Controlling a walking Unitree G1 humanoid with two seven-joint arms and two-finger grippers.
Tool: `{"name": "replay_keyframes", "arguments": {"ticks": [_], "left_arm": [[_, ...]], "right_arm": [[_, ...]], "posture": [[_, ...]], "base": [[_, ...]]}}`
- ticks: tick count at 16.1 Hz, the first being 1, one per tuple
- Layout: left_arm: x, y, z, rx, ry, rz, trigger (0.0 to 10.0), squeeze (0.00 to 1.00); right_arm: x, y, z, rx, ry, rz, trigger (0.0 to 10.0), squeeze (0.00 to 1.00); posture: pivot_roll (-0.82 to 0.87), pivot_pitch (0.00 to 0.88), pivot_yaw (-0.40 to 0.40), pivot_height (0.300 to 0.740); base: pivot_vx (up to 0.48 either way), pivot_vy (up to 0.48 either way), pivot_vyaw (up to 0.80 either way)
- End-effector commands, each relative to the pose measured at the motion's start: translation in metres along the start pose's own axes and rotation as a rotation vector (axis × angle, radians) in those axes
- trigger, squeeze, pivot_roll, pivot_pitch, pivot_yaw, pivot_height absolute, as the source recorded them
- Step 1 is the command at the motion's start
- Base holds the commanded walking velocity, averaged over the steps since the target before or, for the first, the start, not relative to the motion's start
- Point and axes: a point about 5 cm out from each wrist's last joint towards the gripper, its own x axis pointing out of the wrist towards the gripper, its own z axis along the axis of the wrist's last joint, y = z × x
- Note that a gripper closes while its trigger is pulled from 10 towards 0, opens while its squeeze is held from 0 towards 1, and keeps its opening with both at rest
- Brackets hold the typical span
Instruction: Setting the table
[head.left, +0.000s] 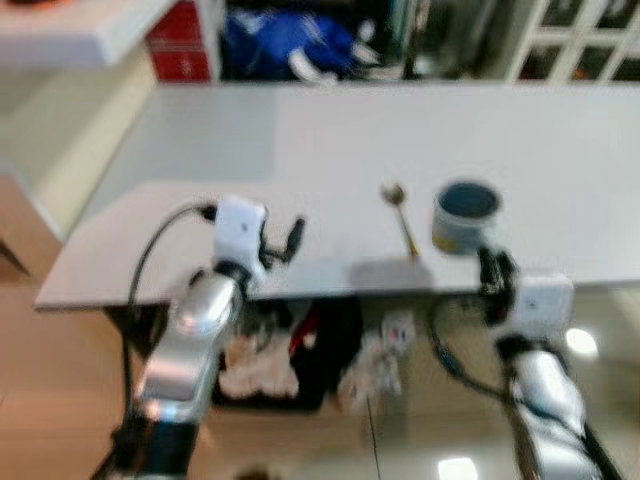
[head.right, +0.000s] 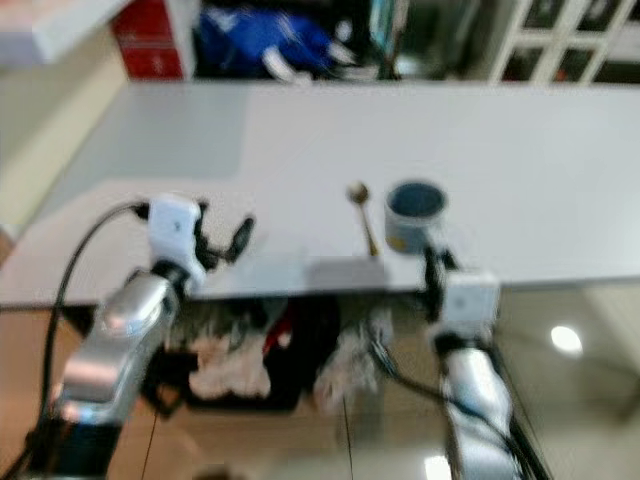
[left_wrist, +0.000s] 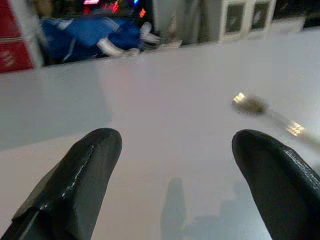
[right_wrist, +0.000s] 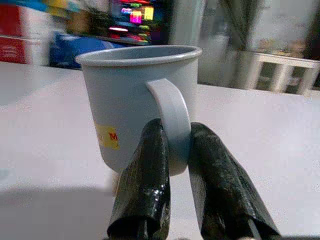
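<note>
A blue-grey mug (right_wrist: 137, 100) is held upright just above the grey desk (head.left: 300, 140), near its front edge; what it holds, if anything, cannot be made out. The right end effector (right_wrist: 176, 150) pinches the mug's handle between its two fingers. A spoon (head.left: 400, 218) lies just beside the mug. The left end effector (left_wrist: 170, 165) hovers over the desk, fingers spread wide, gripping nothing.

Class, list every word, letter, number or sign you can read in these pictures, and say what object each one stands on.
"M": a red letter on the yellow label of the mug, whose handle the right gripper pinches; the rest of the label is hidden.
White marks on the red box: too blurred to read.
Glowing screen in the background: too blurred to read.
</note>
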Motion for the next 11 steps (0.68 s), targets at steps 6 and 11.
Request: {"name": "replay_keyframes", "arguments": {"ticks": [6, 11], "left_arm": [[0.0016, -0.0033, 0.0014, 0.010, -0.008, -0.009, 10.0, 0.00], [0.0017, -0.0020, -0.0003, 0.027, 0.000, -0.012, 10.0, 0.00]], "right_arm": [[-0.0015, -0.0050, 0.0010, -0.027, -0.009, -0.002, 0.0, 0.01], [-0.0014, -0.0029, -0.0009, -0.026, -0.007, 0.004, 0.0, 0.01]], "posture": [[-0.06, 0.000, 0.004, 0.740], [-0.06, 0.000, 0.009, 0.740]], "base": [[0.361, -0.312, 0.00], [0.363, -0.311, 0.00]]}}
